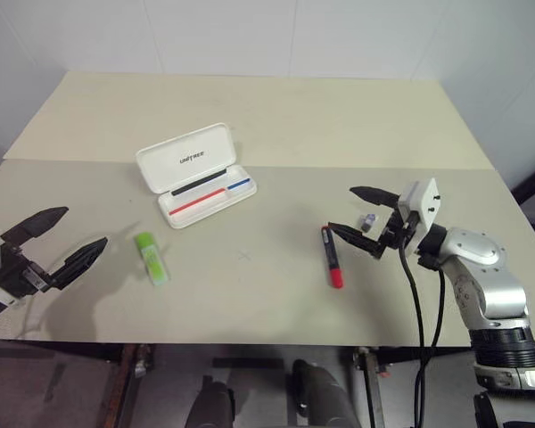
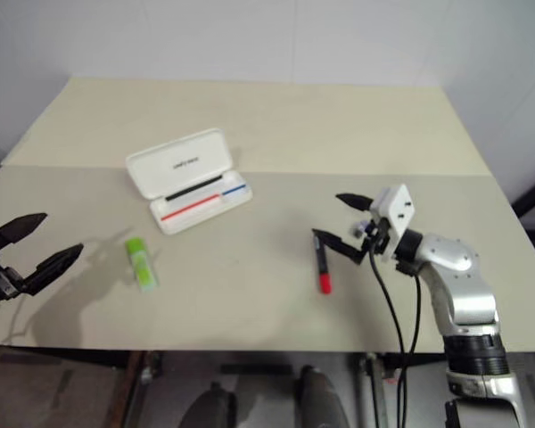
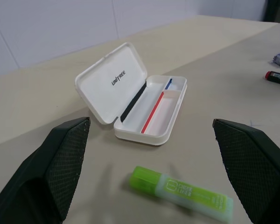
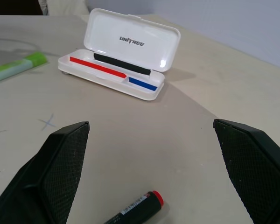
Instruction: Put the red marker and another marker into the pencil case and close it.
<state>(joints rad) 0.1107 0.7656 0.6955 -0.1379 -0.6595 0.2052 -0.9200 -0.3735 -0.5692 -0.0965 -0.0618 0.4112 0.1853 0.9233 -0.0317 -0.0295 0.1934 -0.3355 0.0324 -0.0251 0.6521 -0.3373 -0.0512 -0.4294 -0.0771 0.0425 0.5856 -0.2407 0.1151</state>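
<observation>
Your right gripper (image 1: 363, 223), wide open and empty, sits just beside the slim black red-capped marker (image 1: 332, 256), probably lying crosswise to it.

The pencil case (image 3: 130, 93) looked like smooth white hard plastic with a faint sheen. The glue stick (image 3: 182, 192) was translucent light-green plastic, glossy at its cap. The red marker (image 1: 331, 256) had a smooth plastic barrel. The counter (image 1: 267, 116) was matt beige. Each hand's fingers (image 4: 60, 172) bore rough, cross-hatched black pads.
</observation>
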